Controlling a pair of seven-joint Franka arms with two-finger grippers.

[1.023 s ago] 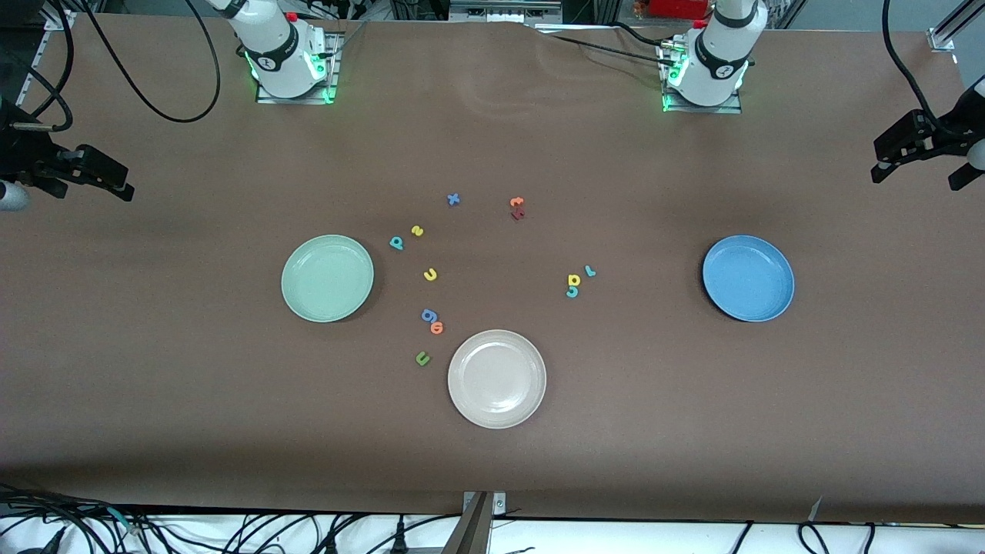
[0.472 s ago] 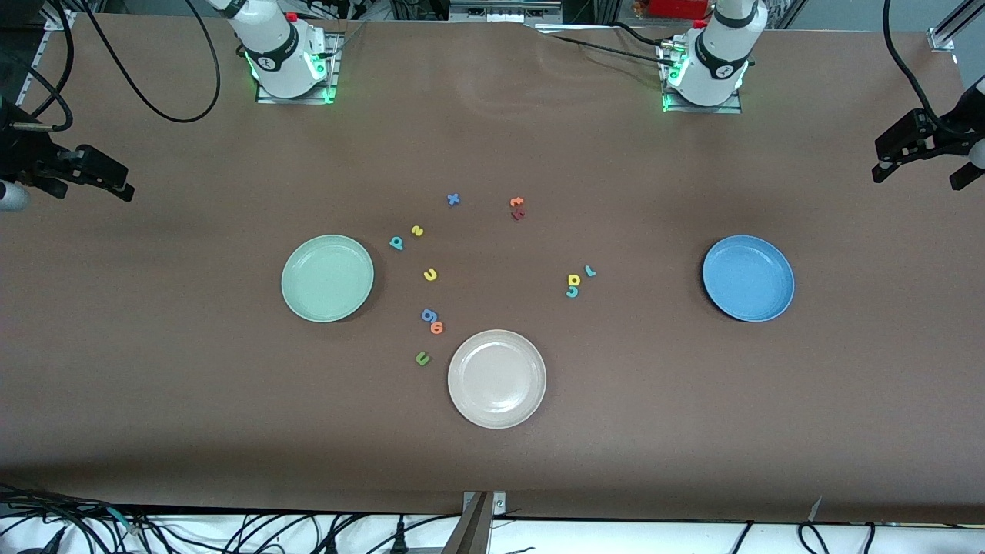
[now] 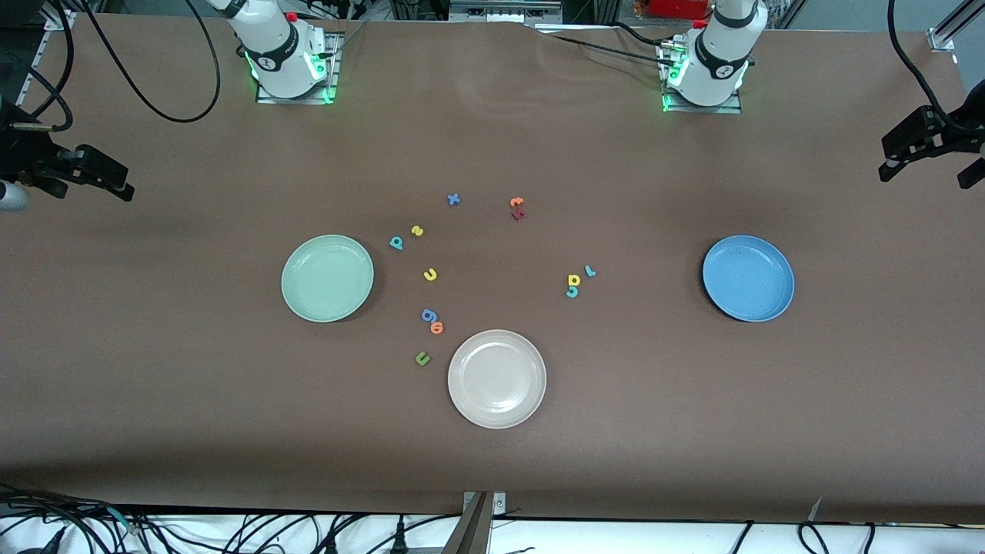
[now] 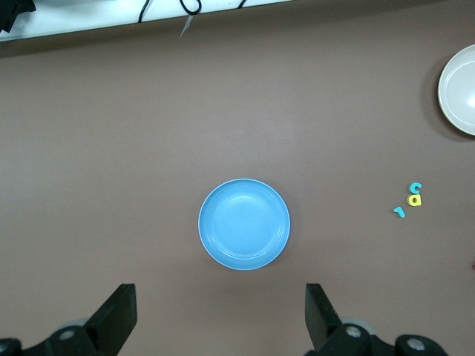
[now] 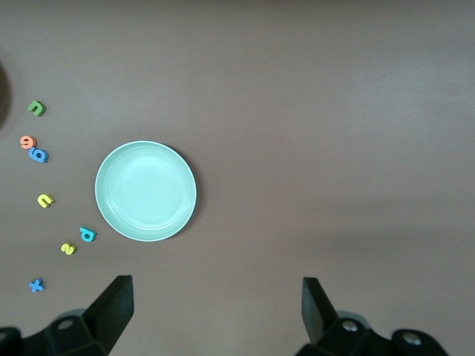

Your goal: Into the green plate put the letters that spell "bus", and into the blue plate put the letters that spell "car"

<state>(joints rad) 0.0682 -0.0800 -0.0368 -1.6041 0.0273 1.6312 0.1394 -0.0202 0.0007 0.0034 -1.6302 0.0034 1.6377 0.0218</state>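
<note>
The green plate [image 3: 327,278] [image 5: 145,190] lies toward the right arm's end, with the teal b [image 3: 396,243] [image 5: 87,235], yellow s [image 3: 417,231] [image 5: 67,249] and yellow u [image 3: 430,275] [image 5: 46,200] beside it. The blue plate [image 3: 748,278] [image 4: 244,224] lies toward the left arm's end. The teal c [image 3: 572,292] [image 4: 415,188], yellow a [image 3: 574,280] [image 4: 414,199] and teal r [image 3: 590,271] [image 4: 399,212] cluster mid-table. My left gripper [image 3: 921,173] [image 4: 221,319] hangs open high over that end's edge. My right gripper [image 3: 69,183] [image 5: 215,315] is open and empty over its own end.
A beige plate [image 3: 497,378] [image 4: 460,89] lies nearest the front camera. Other letters lie about: a blue g [image 3: 429,315], orange e [image 3: 437,328], green u [image 3: 422,358], blue x [image 3: 453,200], orange t [image 3: 516,202] and a dark red letter [image 3: 518,215].
The left gripper has drifted slightly upward. The right gripper, plates and letters have not moved.
</note>
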